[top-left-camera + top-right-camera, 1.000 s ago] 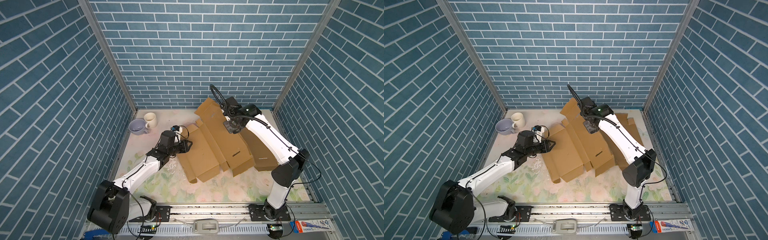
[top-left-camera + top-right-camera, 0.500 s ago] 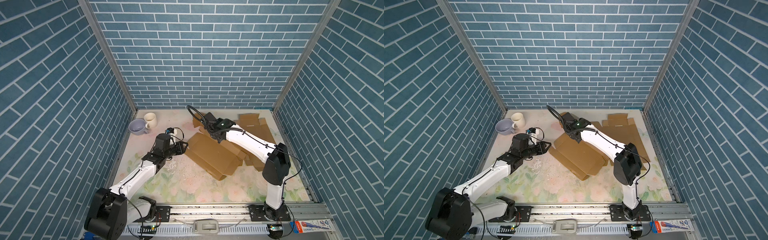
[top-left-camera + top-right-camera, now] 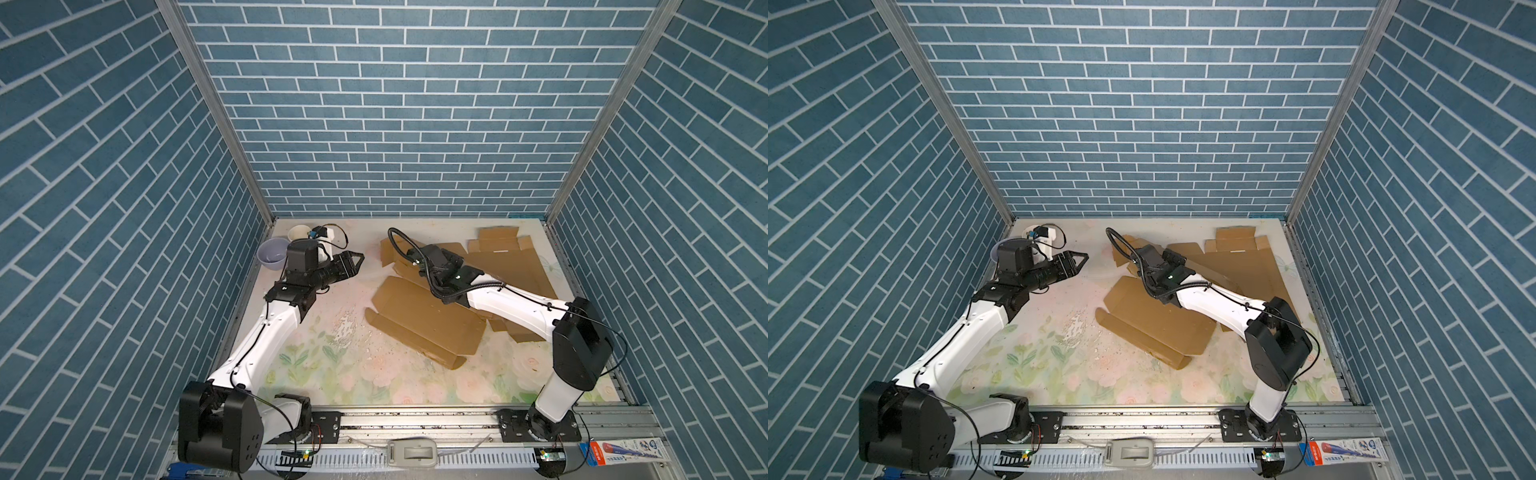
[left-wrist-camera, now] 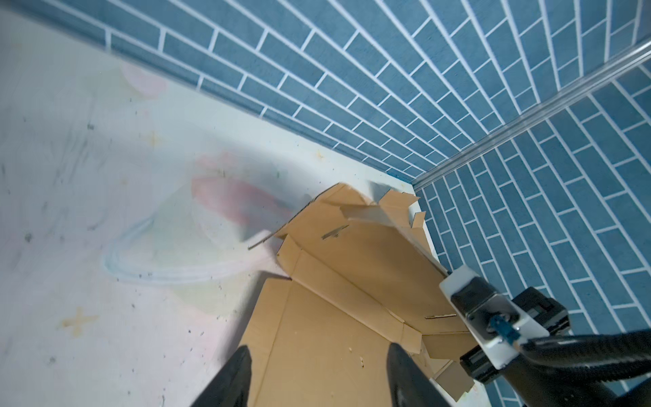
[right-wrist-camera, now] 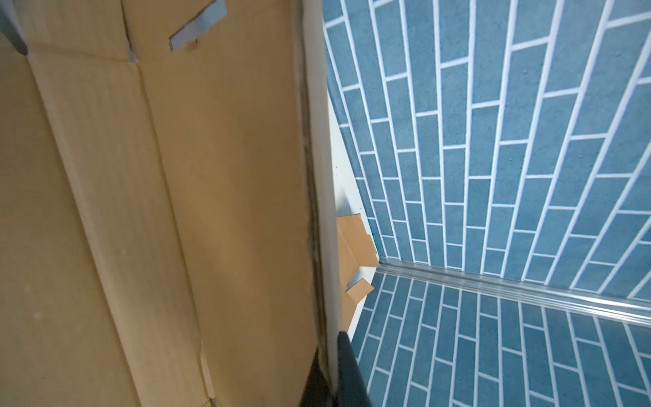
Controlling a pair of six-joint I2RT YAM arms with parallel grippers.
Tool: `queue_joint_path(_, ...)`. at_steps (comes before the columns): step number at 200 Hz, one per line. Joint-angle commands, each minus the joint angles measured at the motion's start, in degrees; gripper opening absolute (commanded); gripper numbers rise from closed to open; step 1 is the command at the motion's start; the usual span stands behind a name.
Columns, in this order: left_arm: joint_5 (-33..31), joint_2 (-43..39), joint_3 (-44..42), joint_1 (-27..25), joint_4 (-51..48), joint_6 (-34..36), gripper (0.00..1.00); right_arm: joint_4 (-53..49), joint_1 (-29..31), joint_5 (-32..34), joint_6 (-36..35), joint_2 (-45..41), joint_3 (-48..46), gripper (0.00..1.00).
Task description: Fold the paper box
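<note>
Right gripper (image 5: 329, 377): jaws closed hard on the thin edge of the paper box (image 5: 141, 211). In the right wrist view the sheet fills the left half of the frame. Its creases run lengthwise and there is one slot cut near the top.

In both top views the paper box (image 3: 424, 324) is a partly folded brown blank near the centre of the flowered mat (image 3: 353, 374), one panel held up off it by the right gripper. A folded strip runs along its lower edge. Its upper end goes under the right arm's wrist, so the clamp point itself is hidden there.

Left gripper (image 4: 318, 378): jaws apart, nothing between them. In the top views it hangs above the mat at upper left of centre, left of the blank and clear of it. In the left wrist view the cardboard lies beyond the fingertips (image 4: 236, 373).

Writing: a red-and-blue packet (image 3: 623, 451) at lower right of the frame carries print that is too small to read.

Counts:
- Arms: 2.
- Lavender bowl (image 3: 270, 257): 1, upper left of the mat.
- White cup (image 3: 298, 232): 1, just behind the bowl.
- Spare cardboard (image 3: 505, 257): upper right of the mat. The sheets overlap, so I cannot tell the number.
</note>
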Motion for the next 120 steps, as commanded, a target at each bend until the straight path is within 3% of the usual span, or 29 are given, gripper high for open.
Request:
queue_joint_path(1,2.55,2.75,3.97,1.98,-2.63,0.29,0.70,4.72,-0.19,-5.08,-5.12,-3.27,-3.50,0.02)
queue_joint_path(30,9.63,9.84,10.29,1.27,1.74,-5.60,0.83,10.67,-0.29,-3.70,-7.66,-1.17,-4.92,0.02)
queue_joint_path(66,8.37,17.84,21.02,-5.56,-7.82,1.00,0.86,16.39,-0.76,-5.11,-9.67,0.41,-6.75,0.02)
queue_joint_path(120,7.79,26.41,29.92,-8.00,-13.61,6.78,0.84,17.84,-0.99,-6.47,-10.46,0.96,-7.37,0.01)
